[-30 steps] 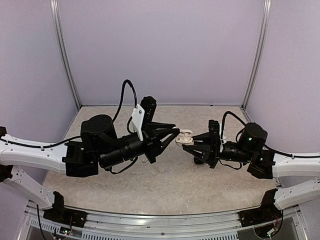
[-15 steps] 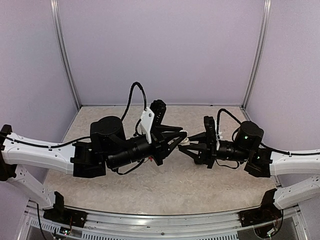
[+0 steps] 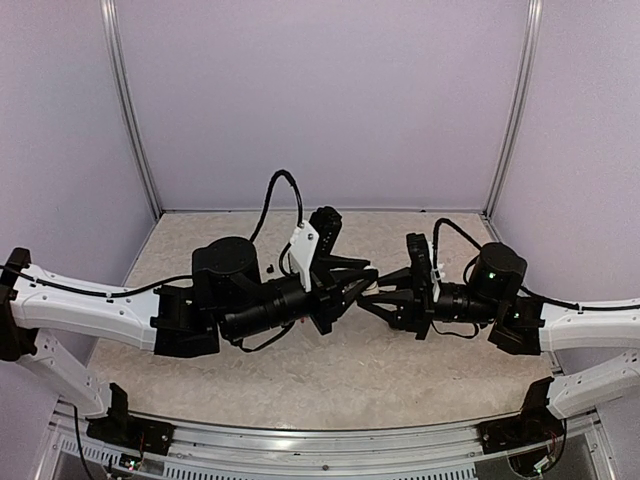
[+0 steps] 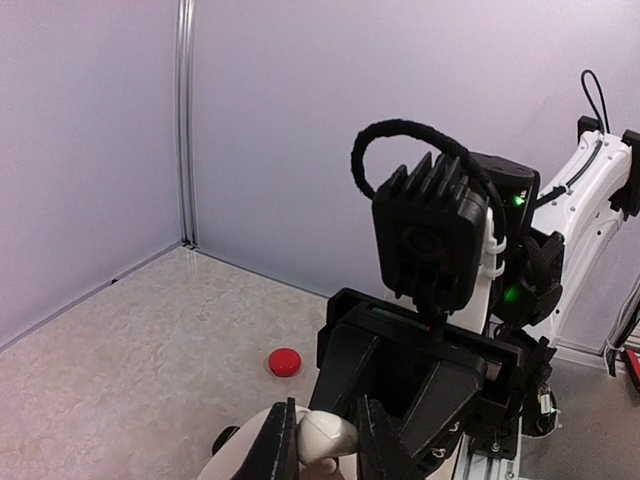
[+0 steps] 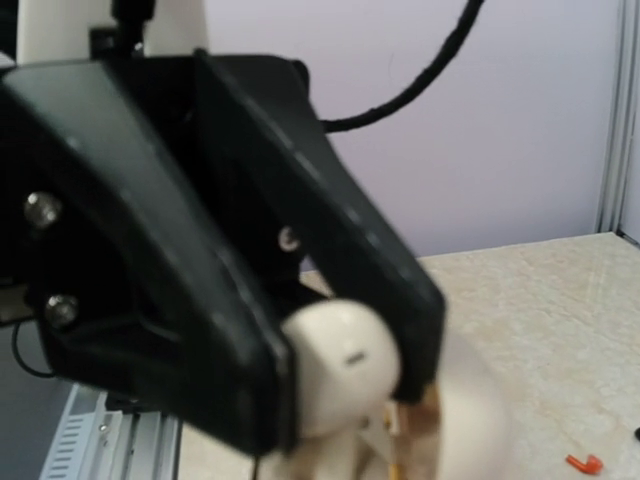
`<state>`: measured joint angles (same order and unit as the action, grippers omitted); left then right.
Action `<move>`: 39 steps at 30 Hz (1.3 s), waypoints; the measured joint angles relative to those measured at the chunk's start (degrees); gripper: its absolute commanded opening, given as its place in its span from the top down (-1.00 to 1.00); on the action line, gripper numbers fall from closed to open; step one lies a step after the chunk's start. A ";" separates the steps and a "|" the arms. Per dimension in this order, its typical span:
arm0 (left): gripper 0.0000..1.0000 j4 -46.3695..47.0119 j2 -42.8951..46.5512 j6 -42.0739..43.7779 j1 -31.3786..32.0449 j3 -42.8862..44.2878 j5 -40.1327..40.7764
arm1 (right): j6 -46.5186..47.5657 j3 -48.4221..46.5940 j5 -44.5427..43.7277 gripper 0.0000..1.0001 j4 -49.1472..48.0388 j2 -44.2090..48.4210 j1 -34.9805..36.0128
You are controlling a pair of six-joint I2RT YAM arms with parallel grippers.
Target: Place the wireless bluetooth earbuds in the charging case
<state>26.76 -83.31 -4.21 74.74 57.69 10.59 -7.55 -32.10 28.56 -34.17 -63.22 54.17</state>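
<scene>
My left gripper [image 4: 328,415] is shut on a white earbud [image 4: 330,436], which sits between its two black fingers. Directly under it curves the white charging case [image 4: 240,458], also seen close and blurred from the right wrist as the case [image 5: 470,420], with the earbud [image 5: 340,365] touching or just above it. My right gripper [image 3: 374,295] is shut on the case and meets my left gripper [image 3: 366,283] tip to tip at mid-table. In the top view the fingers hide both. A small round red object [image 4: 285,362] lies on the table, and a black one [image 4: 225,438] lies partly hidden.
The two arms span the middle of the speckled beige table [image 3: 340,370]. A tiny dark piece [image 3: 269,268] lies behind the left arm. A small orange bit [image 5: 585,463] lies on the table under the left gripper. Lilac walls close in the back and sides.
The left arm has moved right and the right gripper slightly left, so their fingertips have come together. The white case, plain in the top view a second ago, is now covered by the fingers.
</scene>
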 measured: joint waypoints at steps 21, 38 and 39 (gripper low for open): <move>0.44 -0.83 -1.46 1.07 0.13 0.57 -1.14 | 0.44 -0.02 0.15 1.00 1.11 0.81 0.13; -0.01 -2.62 -1.05 1.07 0.24 0.52 0.09 | 1.09 -0.02 -2.93 1.00 3.28 2.14 0.15; -0.03 -2.78 -0.83 1.07 0.24 0.48 0.33 | 1.09 -0.02 -3.34 1.00 3.37 2.34 0.15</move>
<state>23.99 -84.14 -3.14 74.98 58.17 10.92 -6.46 -32.12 25.21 -30.81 -60.88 54.33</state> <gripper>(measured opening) 0.484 0.240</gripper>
